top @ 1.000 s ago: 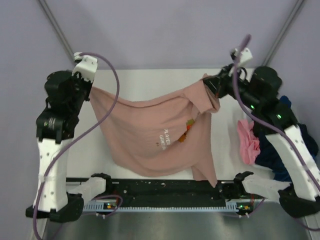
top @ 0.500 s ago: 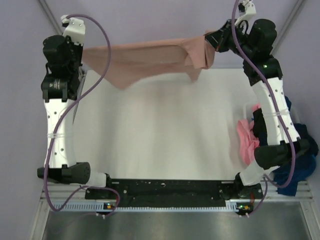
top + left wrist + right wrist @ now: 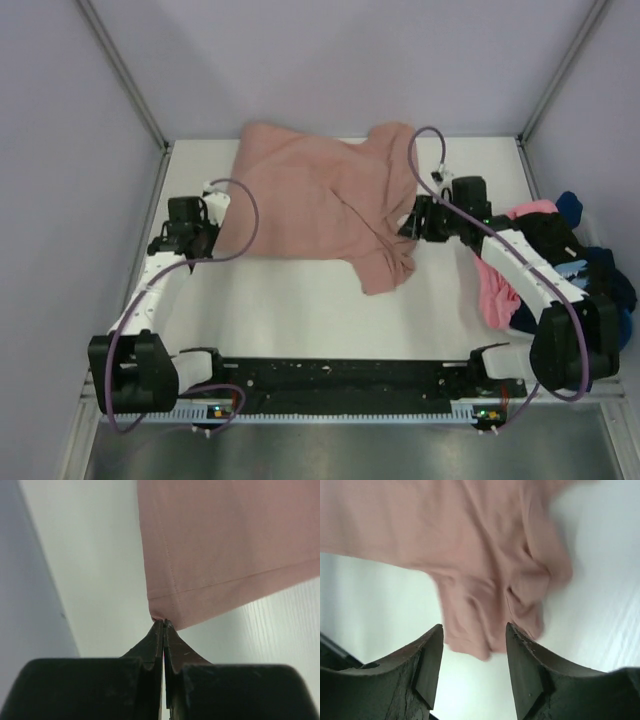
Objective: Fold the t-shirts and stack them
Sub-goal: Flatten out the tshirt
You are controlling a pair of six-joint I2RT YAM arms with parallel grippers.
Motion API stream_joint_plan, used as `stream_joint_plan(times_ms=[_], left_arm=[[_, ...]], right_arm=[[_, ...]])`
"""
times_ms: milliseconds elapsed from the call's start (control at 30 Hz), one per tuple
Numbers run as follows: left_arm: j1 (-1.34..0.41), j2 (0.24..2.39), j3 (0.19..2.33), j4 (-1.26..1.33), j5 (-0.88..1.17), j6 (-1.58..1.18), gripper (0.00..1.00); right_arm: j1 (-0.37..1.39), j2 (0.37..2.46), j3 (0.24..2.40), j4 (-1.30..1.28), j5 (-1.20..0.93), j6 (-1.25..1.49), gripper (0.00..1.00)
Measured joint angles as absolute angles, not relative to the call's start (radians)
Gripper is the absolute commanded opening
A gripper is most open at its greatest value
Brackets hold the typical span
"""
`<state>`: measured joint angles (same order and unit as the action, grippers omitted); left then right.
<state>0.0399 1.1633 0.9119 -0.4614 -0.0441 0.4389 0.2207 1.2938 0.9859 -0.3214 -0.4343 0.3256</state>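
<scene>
I'm pinching the left hem corner of the rose-pink t-shirt [image 3: 300, 195], lying across the far half of the table [image 3: 300, 310], in the left gripper [image 3: 163, 626]. The right gripper [image 3: 474, 627] is hanging spread, so I'm planning to grab the bunched right side and pull it flat.

Your dusty rose-pink t-shirt [image 3: 310, 195] shows one plain colour, stitched in matching thread along the hem [image 3: 215, 582], against the white table [image 3: 300, 310]. At the right edge you have a bright pink shirt [image 3: 495, 290], black cloth [image 3: 548, 235] and navy cloth [image 3: 603, 278]. The left arm [image 3: 150, 295] and right arm [image 3: 512, 256] are white with black joints, trailing purple cables [image 3: 252, 215] before pale lavender walls [image 3: 330, 60].
</scene>
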Motion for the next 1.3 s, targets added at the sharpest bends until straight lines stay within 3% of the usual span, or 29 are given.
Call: stream_joint_plan(times_ms=[300, 500, 600, 667, 733, 900, 1033, 1300], left_arm=[[0.046, 1.231, 0.710, -0.417, -0.069, 0.445, 0.00], [0.064, 1.222, 0.693, -0.392, -0.088, 0.445, 0.00], [0.065, 1.205, 0.691, -0.388, -0.091, 0.445, 0.00], [0.065, 1.195, 0.690, -0.384, -0.093, 0.445, 0.00], [0.068, 1.190, 0.689, -0.381, -0.094, 0.445, 0.00], [0.084, 1.171, 0.688, -0.384, -0.094, 0.445, 0.00], [0.095, 1.125, 0.708, -0.434, -0.094, 0.449, 0.00], [0.098, 1.028, 0.776, -0.481, -0.089, 0.471, 0.00]], right_arm=[[0.275, 1.236, 0.764, -0.462, -0.121, 0.362, 0.57], [0.331, 1.298, 0.770, -0.448, -0.008, 0.354, 0.53], [0.331, 1.418, 0.792, -0.410, -0.010, 0.336, 0.39], [0.331, 1.500, 0.815, -0.386, -0.017, 0.317, 0.23], [0.331, 1.560, 0.841, -0.373, -0.023, 0.299, 0.00], [0.331, 1.558, 0.871, -0.352, -0.031, 0.280, 0.00], [0.331, 1.423, 0.877, -0.464, -0.053, 0.284, 0.00], [0.343, 0.929, 0.936, -0.642, -0.193, 0.368, 0.00]])
